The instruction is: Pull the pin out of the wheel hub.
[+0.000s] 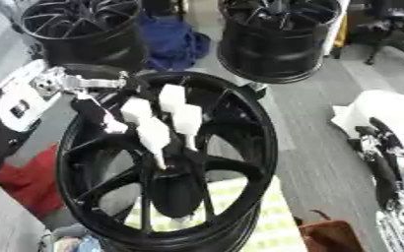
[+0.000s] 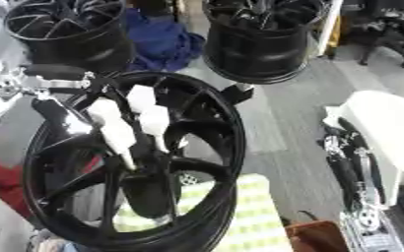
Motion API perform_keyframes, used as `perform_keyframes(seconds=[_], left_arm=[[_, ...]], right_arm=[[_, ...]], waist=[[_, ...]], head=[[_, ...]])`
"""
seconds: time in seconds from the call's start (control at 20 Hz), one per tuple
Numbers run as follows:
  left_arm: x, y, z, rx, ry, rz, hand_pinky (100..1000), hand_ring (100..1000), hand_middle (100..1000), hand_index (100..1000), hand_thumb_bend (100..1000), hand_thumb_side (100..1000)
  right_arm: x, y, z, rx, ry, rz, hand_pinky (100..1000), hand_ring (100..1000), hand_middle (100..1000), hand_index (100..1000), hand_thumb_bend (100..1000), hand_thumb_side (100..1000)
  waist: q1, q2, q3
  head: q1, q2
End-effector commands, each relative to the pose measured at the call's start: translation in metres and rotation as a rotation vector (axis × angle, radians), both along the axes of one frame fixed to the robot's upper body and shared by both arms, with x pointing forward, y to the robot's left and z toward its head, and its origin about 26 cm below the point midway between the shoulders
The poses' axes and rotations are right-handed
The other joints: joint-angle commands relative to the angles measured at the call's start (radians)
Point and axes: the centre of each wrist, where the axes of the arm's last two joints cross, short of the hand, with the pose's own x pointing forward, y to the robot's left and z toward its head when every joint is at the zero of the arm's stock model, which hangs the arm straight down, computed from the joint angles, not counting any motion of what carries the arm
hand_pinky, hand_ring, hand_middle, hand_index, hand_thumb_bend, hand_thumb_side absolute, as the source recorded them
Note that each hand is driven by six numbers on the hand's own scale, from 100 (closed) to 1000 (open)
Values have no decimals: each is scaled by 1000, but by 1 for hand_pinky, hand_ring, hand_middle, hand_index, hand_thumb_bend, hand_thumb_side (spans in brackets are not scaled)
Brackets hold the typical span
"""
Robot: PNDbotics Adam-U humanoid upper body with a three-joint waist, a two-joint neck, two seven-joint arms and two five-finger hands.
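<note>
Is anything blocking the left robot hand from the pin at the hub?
Nothing visible does: the left robot hand is at the left rim of the black wheel, fingers short of the hub. The pin itself I cannot make out.

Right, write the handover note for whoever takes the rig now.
Left hand: at the black wheel's left rim, black fingers short of the hub; whether they are closed on anything cannot be told.
Right hand: idle at the right edge, fingers straight, holding nothing.
The wheel stands tilted in front; two more wheels sit behind it.
Done: the reach to the wheel's rim.
Left: grasping the pin at the hub and pulling it out remain; the pin itself cannot be made out.
</note>
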Motion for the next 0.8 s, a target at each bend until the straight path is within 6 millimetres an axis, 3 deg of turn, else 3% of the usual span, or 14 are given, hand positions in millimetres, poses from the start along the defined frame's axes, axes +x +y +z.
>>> perform_keyframes(seconds=[0.05,0.15,0.3,0.6,0.65,0.8], left_arm=[[2,11,14,218,-3,-225,620,1000,725,874,282,337],[3,13,14,220,-5,-224,609,1000,716,867,258,316],[4,16,13,212,-2,-217,542,1000,622,805,218,296],[5,17,13,201,1,-211,542,1000,622,805,218,296],[6,16,15,190,0,-208,323,1000,363,588,100,249],[9,18,30,104,-12,-166,309,1000,340,566,100,244]], right_arm=[[3,-3,7,-19,-24,9,777,678,751,923,100,617],[3,-3,7,-19,-23,9,777,678,751,923,100,618],[3,-3,7,-19,-23,8,777,678,751,923,100,619],[3,-3,7,-19,-22,8,777,678,751,923,100,619],[2,-3,7,-18,-21,6,777,678,751,923,100,621],[2,-3,6,-15,-19,3,777,678,751,923,100,621]], waist=[[-1,-14,0],[-1,-14,1],[-2,-14,2],[-2,-14,2],[-4,-14,5],[-6,-15,7]], head=[[0,-2],[0,-2],[0,-2],[-1,-2],[-3,-2],[-5,-2]])
